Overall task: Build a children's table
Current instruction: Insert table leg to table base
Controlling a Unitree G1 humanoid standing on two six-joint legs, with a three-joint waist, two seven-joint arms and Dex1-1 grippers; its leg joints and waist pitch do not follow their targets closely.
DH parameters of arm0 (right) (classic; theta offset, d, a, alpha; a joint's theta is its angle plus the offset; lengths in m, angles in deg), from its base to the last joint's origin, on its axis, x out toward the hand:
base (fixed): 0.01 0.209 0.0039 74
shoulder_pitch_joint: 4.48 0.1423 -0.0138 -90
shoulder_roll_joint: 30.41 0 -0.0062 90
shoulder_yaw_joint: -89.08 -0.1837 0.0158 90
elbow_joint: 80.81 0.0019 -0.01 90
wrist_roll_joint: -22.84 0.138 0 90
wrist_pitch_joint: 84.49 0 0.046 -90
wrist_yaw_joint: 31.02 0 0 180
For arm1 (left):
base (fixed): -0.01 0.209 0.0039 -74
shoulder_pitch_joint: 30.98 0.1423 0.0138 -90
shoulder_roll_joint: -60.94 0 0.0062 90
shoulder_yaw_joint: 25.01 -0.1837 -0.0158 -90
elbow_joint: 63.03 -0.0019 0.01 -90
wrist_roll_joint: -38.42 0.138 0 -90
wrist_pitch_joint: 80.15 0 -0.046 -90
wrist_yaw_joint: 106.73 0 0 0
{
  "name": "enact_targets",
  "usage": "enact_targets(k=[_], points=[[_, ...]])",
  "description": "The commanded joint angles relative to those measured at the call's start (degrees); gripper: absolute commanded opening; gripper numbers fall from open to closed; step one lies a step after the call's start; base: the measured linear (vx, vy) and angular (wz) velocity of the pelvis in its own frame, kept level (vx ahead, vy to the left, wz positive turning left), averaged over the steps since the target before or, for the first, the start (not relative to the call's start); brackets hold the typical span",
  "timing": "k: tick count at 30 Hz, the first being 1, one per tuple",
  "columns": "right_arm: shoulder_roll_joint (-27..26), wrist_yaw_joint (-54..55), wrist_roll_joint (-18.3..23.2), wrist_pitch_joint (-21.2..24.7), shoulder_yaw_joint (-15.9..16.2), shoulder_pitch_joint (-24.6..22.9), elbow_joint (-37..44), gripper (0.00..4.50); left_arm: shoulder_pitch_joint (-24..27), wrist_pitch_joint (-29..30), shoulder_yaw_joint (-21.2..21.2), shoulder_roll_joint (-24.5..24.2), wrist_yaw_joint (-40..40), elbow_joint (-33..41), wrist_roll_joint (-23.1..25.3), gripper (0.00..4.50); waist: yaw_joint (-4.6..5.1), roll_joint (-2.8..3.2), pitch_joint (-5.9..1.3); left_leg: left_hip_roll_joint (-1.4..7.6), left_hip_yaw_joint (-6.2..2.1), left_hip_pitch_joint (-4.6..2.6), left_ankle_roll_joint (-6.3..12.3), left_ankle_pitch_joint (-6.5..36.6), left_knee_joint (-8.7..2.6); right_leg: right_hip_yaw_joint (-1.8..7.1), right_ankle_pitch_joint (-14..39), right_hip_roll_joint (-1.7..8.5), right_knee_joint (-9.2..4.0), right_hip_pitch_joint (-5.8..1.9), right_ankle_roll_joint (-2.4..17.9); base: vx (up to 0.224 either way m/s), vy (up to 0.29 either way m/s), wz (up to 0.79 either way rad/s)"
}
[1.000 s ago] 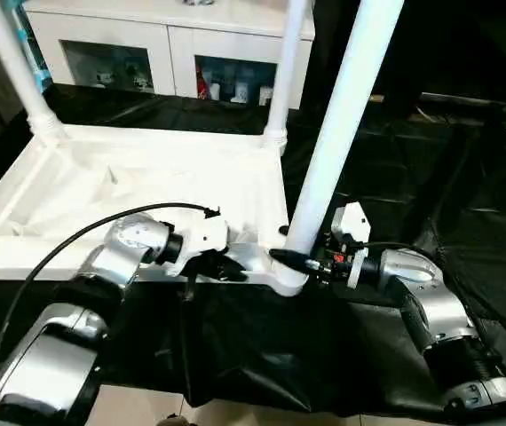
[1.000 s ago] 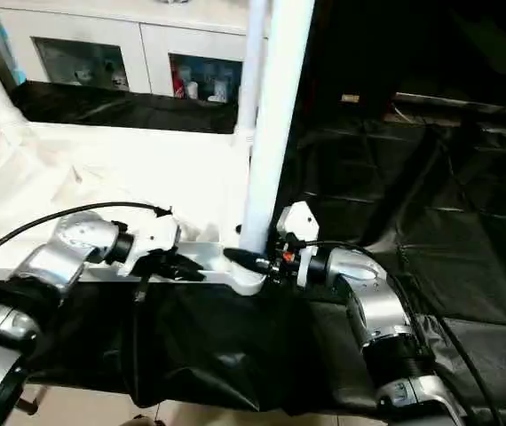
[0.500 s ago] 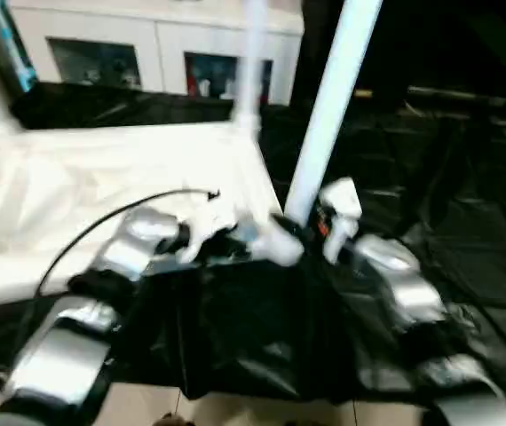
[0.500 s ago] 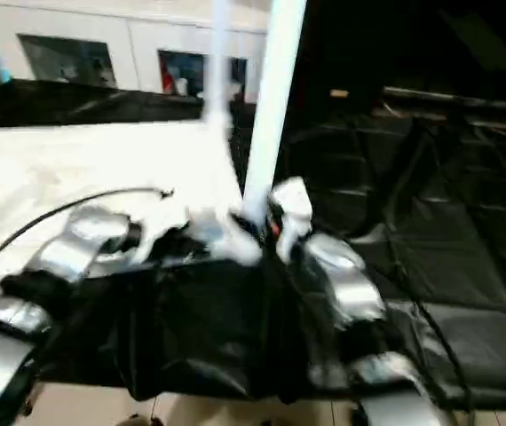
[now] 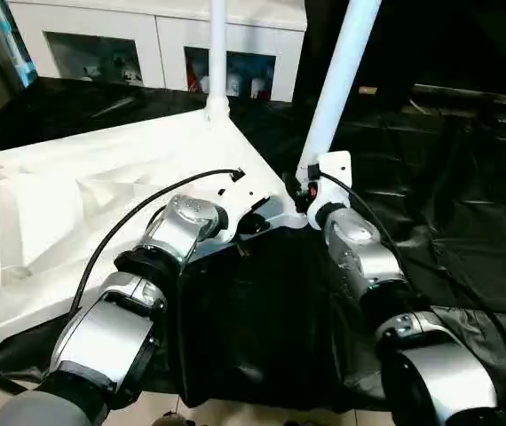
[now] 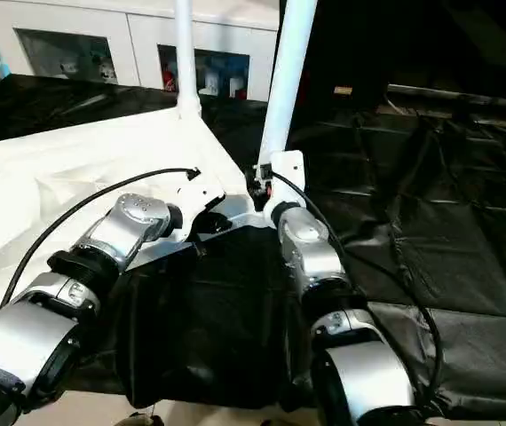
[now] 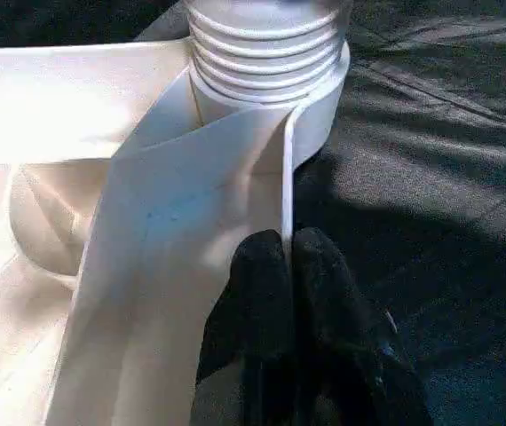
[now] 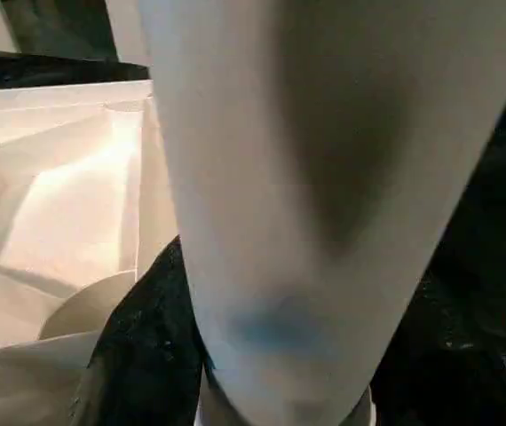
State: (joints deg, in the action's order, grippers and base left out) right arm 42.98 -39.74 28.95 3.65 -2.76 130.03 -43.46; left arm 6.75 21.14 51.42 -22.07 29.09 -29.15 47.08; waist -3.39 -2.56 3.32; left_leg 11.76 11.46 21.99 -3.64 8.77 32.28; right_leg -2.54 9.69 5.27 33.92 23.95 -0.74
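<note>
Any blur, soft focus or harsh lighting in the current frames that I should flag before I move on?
Left and right eye views: sharp, no motion smear; the table top is bright and nearly washed out against the black cloth. Left wrist view: the left gripper on the rim casts a dark shadow on the cloth. Right wrist view: the leg sits too close and reads soft, with shaded patches.

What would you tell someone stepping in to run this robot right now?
Left gripper: shut on the thin side rim of the upside-down tabletop, right beside the near corner socket.
Right gripper: around the base of the near leg, which stands in that socket.
Done: a far leg also stands in its corner.
Left: I can't tell whether the near leg is fully seated; check it, then the other corners.
</note>
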Motion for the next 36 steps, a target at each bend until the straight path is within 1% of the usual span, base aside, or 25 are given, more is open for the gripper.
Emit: enact_targets(k=[1, 3, 5, 6, 7, 8, 9, 10, 11, 13, 14, 15, 16, 17, 18, 19, 20, 21, 22, 23, 25, 26, 30, 32, 36], points=[[-3.35, -0.94, 0.03, 3.33, 1.65, -2.95, -6.53, 1.91, -2.67, -0.22, 1.69, 0.04, 4.85, 0.66, 0.16, 0.0, -0.08, 0.61, -3.14, 1.13, -0.58, -1.22, -0.18, 18.47, -4.08, 1.74, 11.23, 2.35, -3.95, -2.27, 12.68, 0.0, 0.0, 0.0], [-3.44, -0.99, -0.33, 2.9, 1.32, -2.18, -7.86, 1.91, -2.44, -0.4, 1.56, -0.17, 4.3, 0.63, 0.05, 0.0, 0.0, 0.52, -3.1, 1.22, -0.77, -1.3, -0.9, 20.84, -4.25, 1.74, 16.02, 2.54, -4.35, -2.15, 11.62, 0.0, 0.0, 0.0], [-3.58, -2.85, 0.4, 2.59, 0.64, -1.99, -7.9, 1.91, -2.07, -1.22, 1.37, -0.37, 3.14, 1.03, -0.17, 0.0, -0.04, 0.56, -3.31, 1.29, -0.85, -1.32, -1.2, 20.95, -4.24, 1.79, 16.26, 2.57, -4.36, -2.18, 11.08, 0.0, 0.0, 0.0], [-3.63, -3.57, 0.68, 2.55, 0.37, -1.94, -7.79, 2.47, -1.94, -1.63, 1.27, -0.44, 2.61, 1.24, -0.24, 0.0, -0.04, 0.58, -3.32, 1.31, -0.85, -1.31, -1.13, 20.77, -4.26, 1.8, 15.64, 2.53, -4.31, -2.18, 11.13, 0.0, 0.0, 0.0], [-3.76, -4.82, 1.58, 2.95, -0.37, -1.87, -7.34, 2.61, -1.57, -2.28, 1.1, -0.59, 1.47, 1.85, -0.44, 0.0, -0.02, 0.55, -3.54, 1.28, -0.8, -1.27, -0.91, 20.01, -4.16, 1.8, 13.91, 2.5, -4.13, -2.33, 11.5, 0.0, 0.0, 0.0], [-3.57, -7.01, 1.99, 2.71, -0.42, -1.71, -6.33, 2.61, -0.73, -3.91, 0.69, -0.96, -0.98, 3.19, -0.83, 0.0, -0.01, 0.62, -3.77, 1.27, -0.8, -1.18, -0.45, 19.33, -4.08, 1.78, 12.44, 2.52, -3.96, -2.56, 12.1, 0.0, 0.0, 0.0], [-3.52, -7.23, 1.93, 2.59, -0.32, -1.69, -6.23, 2.67, -0.63, -4.12, 0.64, -1.0, -1.25, 3.33, -0.87, 0.0, -0.03, 0.62, -3.81, 1.32, -0.82, -1.04, -0.34, 18.68, -4.07, 1.76, 11.44, 2.62, -3.82, -2.67, 12.42, 0.0, 0.0, 0.0], [-3.01, -9.27, 1.64, 2.07, 0.52, -1.54, -4.92, 2.67, 0.13, -5.0, 0.37, -1.45, -3.05, 4.47, -1.24, 0.0, 0.02, 0.89, -3.98, 1.3, -0.83, -0.92, -0.18, 17.13, -3.98, 1.7, 8.96, 2.58, -3.52, -2.91, 13.12, 0.0, 0.0, 0.0], [-2.89, -9.71, 1.62, 2.06, 0.68, -1.51, -4.59, 2.96, 0.28, -5.02, 0.34, -1.55, -3.33, 4.7, -1.31, 0.0, 0.26, 0.73, -3.99, 1.26, -0.72, -0.79, 0.03, 16.45, -3.9, 1.72, 7.69, 2.49, -3.42, -2.97, 13.53, 0.0, 0.0, 0.0], [-1.88, -13.45, 2.2, 2.18, 1.37, -1.75, -1.89, 3.08, 1.54, -6.76, -0.06, -2.31, -5.65, 6.05, -1.75, 0.0, 0.43, 1.15, -4.11, 1.24, -0.66, -0.94, 0.54, 14.85, -3.68, 1.69, 4.53, 2.47, -3.06, -3.12, 14.88, 0.0, 0.0, 0.0], [-1.15, -15.78, 2.57, 2.54, 1.77, -2.13, 0.05, 3.23, 2.18, -8.81, -0.28, -2.75, -7.51, 6.55, -2.18, 0.0, 0.53, 0.96, -4.15, 1.16, -0.52, -0.87, 1.78, 13.59, -3.47, 1.69, 2.03, 2.38, -2.89, -3.34, 15.73, 0.0, 0.0, 0.0], [-0.32, -18.24, 2.77, 3.01, 2.26, -2.7, 2.13, 3.23, 2.73, -9.5, -0.3, -3.13, -8.6, 6.97, -2.5, 0.0, 0.48, 1.09, -4.22, 1.19, -0.5, -0.97, 2.06, 13.31, -3.41, 1.68, 1.43, 2.38, -2.8, -3.37, 15.91, 0.0, 0.0, 0.0], [0.53, -20.53, 3.0, 3.73, 2.78, -3.3, 4.17, 3.23, 3.16, -10.62, -0.29, -3.49, -9.78, 7.32, -2.87, 0.0, 0.46, 1.04, -4.19, 1.23, -0.44, -1.05, 2.6, 12.82, -3.35, 1.64, 0.37, 2.24, -2.72, -3.37, 16.25, 0.0, 0.0, 0.0], [0.87, -21.41, 3.09, 4.02, 2.98, -3.6, 4.99, 3.35, 3.39, -11.11, -0.28, -3.6, -10.55, 7.59, -3.16, 0.0, 0.38, 1.03, -4.24, 1.29, -0.47, -1.09, 2.75, 12.53, -3.3, 1.65, -0.03, 2.3, -2.6, -3.44, 16.47, 0.0, 0.0, 0.0], [3.39, -26.66, 3.68, 6.09, 4.52, -5.78, 10.27, 3.35, 4.69, -13.04, -0.57, -4.47, -14.27, 9.15, -4.16, 0.0, 0.22, 1.19, -4.15, 1.28, -0.41, -1.17, 3.04, 12.33, -3.3, 1.67, -0.32, 2.25, -2.66, -3.39, 16.78, 0.0, 0.0, 0.0], [3.48, -26.84, 3.7, 6.17, 4.58, -5.86, 10.46, 3.35, 4.74, -13.1, -0.59, -4.51, -14.38, 9.22, -4.18, 0.0, -0.09, 1.11, -4.12, 1.39, -0.43, -1.28, 3.34, 12.35, -3.3, 1.62, -0.44, 2.26, -2.71, -3.52, 16.68, 0.0, 0.0, 0.0], [5.93, -30.8, 3.99, 7.82, 6.02, -7.99, 14.77, 3.35, 5.8, -13.89, -1.05, -5.36, -16.82, 10.49, -4.54, 0.0, -0.45, 1.14, -4.18, 1.46, -0.3, -1.39, 3.43, 12.08, -3.19, 1.73, -0.74, 2.33, -2.51, -3.39, 16.85, 0.0, 0.0, 0.0], [7.23, -32.56, 3.98, 8.48, 6.75, -9.1, 16.75, 3.35, 6.29, -13.95, -1.29, -5.79, -17.76, 11.05, -4.59, 0.0, -0.72, 1.09, -4.11, 1.52, -0.41, -1.38, 3.27, 11.89, -3.24, 1.68, -0.58, 2.33, -2.51, -3.56, 16.71, 0.0, 0.0, 0.0], [7.51, -32.92, 3.97, 8.63, 6.86, -9.36, 17.17, 3.35, 6.41, -13.95, -1.33, -5.88, -17.93, 11.2, -4.61, 0.0, -0.95, 1.26, -4.08, 1.52, -0.23, -1.53, 3.2, 12.33, -3.18, 1.77, 0.25, 2.41, -2.53, -3.2, 16.81, 0.0, 0.0, 0.0], [8.18, -33.78, 3.95, 8.97, 7.12, -9.98, 18.15, 3.35, 6.69, -13.95, -1.43, -6.08, -18.32, 11.56, -4.64, 0.0, -1.13, 1.19, -4.05, 1.58, -0.28, -1.56, 2.97, 12.61, -3.24, 1.76, 0.99, 2.4, -2.61, -3.3, 16.68, 0.0, 0.0, 0.0], [12.27, -38.23, 3.78, 10.59, 8.78, -13.12, 22.95, 3.35, 7.8, -15.74, -1.57, -7.24, -21.69, 12.9, -5.67, 0.0, -1.82, 1.26, -3.86, 1.65, -0.27, -1.63, 2.02, 13.67, -3.34, 1.76, 3.94, 2.43, -2.85, -3.24, 15.93, 0.0, 0.0, 0.0], [13.28, -39.33, 3.9, 11.28, 9.1, -13.93, 24.23, 3.35, 8.02, -15.92, -1.56, -7.53, -22.47, 13.27, -5.92, 0.0, -2.29, 1.64, -3.85, 1.74, -0.33, -1.7, 1.18, 14.61, -3.39, 1.82, 5.34, 2.49, -2.81, -3.17, 15.32, 0.0, 0.0, 0.0], [14.62, -40.0, 3.55, 13.39, 9.14, -15.58, 26.31, 3.35, 8.7, -15.62, -1.51, -8.33, -24.18, 14.62, -6.11, 0.0, -2.71, 1.47, -4.0, 1.55, -0.36, -1.49, 0.44, 14.34, -3.29, 1.79, 5.58, 2.57, -2.69, -3.15, 14.9, 0.0, 0.0, 0.0], [14.73, -39.95, 3.39, 13.98, 9.32, -16.17, 27.11, 3.1, 8.7, -15.81, -1.49, -8.57, -24.57, 14.82, -5.99, 0.0, -2.78, 1.54, -4.04, 1.53, -0.4, -1.53, 0.16, 14.14, -3.24, 1.76, 5.86, 2.56, -2.7, -3.05, 14.93, 0.0, 0.0, 0.0], [14.95, -40.35, 3.46, 14.92, 9.89, -16.99, 28.57, 2.91, 8.36, -16.09, -1.34, -8.75, -24.49, 14.57, -5.73, 0.0, -2.99, 1.44, -4.19, 1.42, -0.38, -1.39, 0.73, 12.01, -3.01, 1.69, 2.84, 2.4, -2.3, -3.2, 14.98, 0.0, 0.0, 0.0]])
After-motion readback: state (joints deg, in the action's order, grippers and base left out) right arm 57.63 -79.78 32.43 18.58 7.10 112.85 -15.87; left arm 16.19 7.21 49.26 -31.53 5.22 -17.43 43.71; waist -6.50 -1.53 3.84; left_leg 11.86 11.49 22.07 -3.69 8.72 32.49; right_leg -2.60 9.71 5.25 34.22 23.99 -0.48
